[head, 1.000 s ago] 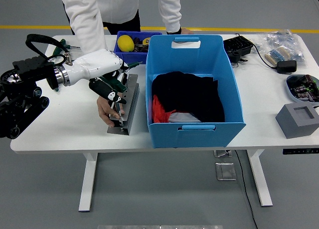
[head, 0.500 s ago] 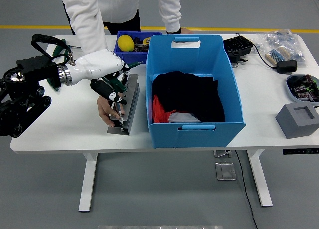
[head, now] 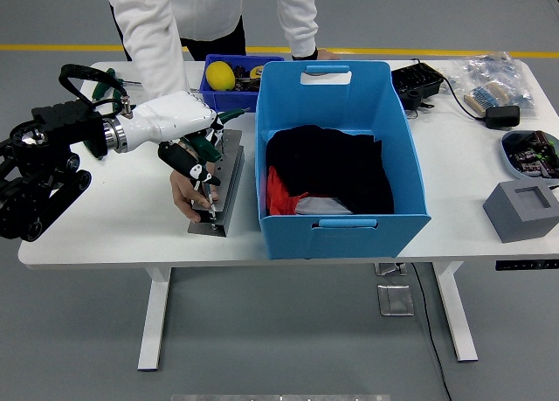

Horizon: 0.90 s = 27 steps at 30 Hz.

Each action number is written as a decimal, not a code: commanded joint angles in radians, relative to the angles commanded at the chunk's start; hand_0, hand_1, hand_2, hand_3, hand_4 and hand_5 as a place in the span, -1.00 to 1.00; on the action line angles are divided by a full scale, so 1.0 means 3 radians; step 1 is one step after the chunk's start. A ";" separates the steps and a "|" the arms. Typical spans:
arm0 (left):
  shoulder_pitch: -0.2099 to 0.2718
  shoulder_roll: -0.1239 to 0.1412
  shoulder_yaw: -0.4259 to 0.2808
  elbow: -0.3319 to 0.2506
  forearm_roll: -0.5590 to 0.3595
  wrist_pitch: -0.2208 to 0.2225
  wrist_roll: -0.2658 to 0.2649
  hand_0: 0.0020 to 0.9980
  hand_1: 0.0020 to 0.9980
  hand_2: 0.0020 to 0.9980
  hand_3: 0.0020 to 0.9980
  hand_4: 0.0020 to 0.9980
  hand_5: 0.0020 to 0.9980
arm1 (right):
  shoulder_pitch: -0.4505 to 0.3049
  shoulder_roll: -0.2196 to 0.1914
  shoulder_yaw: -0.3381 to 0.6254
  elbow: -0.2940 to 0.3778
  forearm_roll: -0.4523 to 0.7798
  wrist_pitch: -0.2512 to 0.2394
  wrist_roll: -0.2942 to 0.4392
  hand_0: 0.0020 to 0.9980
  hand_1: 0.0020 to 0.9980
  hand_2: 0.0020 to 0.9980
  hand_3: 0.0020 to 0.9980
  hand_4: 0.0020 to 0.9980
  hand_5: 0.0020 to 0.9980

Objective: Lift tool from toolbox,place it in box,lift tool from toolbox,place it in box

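Note:
My left hand [head: 194, 149], white-shelled with dark fingers, hangs over the far half of the grey tool rack [head: 229, 184] on the table's left side. Its fingers are curled around a green-handled tool [head: 212, 139] whose handles stick out toward the blue box. The large blue box [head: 342, 210] stands right of the rack, with black and red cloth inside. From across the table a person in white sleeves reaches in. One of their hands [head: 183, 198] rests at the rack's near left side, where a small tool [head: 210, 207] stands upright. My right arm is out of view.
A small blue bin [head: 210, 88] holding a yellow object sits behind the rack. Right of the box are a black device [head: 416, 83], bagged parts [head: 494, 78], a round dish [head: 530, 150] and a grey foam block [head: 525, 209]. Green-handled pliers [head: 105, 85] lie far left.
My left arm has crept slightly right, but the hand with the green-handled tool has stayed in nearly the same place. The person's hand stays at the rack.

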 joint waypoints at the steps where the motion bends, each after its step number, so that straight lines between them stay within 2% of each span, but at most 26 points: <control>1: -0.0003 -0.0001 0.0002 0.0000 -0.0002 0.0000 0.0000 -0.42 -0.77 -0.71 -0.52 1.00 0.25 | 0.0001 0.0000 0.0000 0.0000 0.0002 0.0000 0.0001 0.36 0.34 0.48 0.19 0.71 0.38; 4: -0.0015 -0.0008 0.0013 0.0003 -0.0007 0.0001 -0.0001 -0.42 -0.77 -0.71 -0.52 1.00 0.25 | 0.0005 0.0000 0.0000 0.0000 0.0003 -0.0001 0.0001 0.36 0.34 0.48 0.19 0.71 0.38; 5: -0.0019 -0.0009 0.0017 0.0003 -0.0005 0.0004 -0.0002 -0.44 -0.81 -0.75 -0.59 1.00 0.27 | 0.0007 0.0000 0.0000 0.0000 0.0003 -0.0001 0.0001 0.36 0.34 0.48 0.19 0.71 0.38; 22: -0.0028 -0.0026 0.0035 0.0071 -0.0037 0.0043 -0.0004 -0.47 -0.84 -0.79 -0.66 1.00 0.37 | 0.0022 0.0000 0.0026 0.0000 -0.0005 -0.0004 -0.0002 0.37 0.34 0.48 0.19 0.70 0.38; 27: -0.0045 -0.0040 0.0036 0.0085 0.0034 0.0080 0.0010 -0.49 -0.86 -0.81 -0.69 1.00 0.40 | 0.0026 -0.0002 0.0026 0.0000 -0.0008 -0.0004 -0.0002 0.37 0.34 0.48 0.19 0.70 0.38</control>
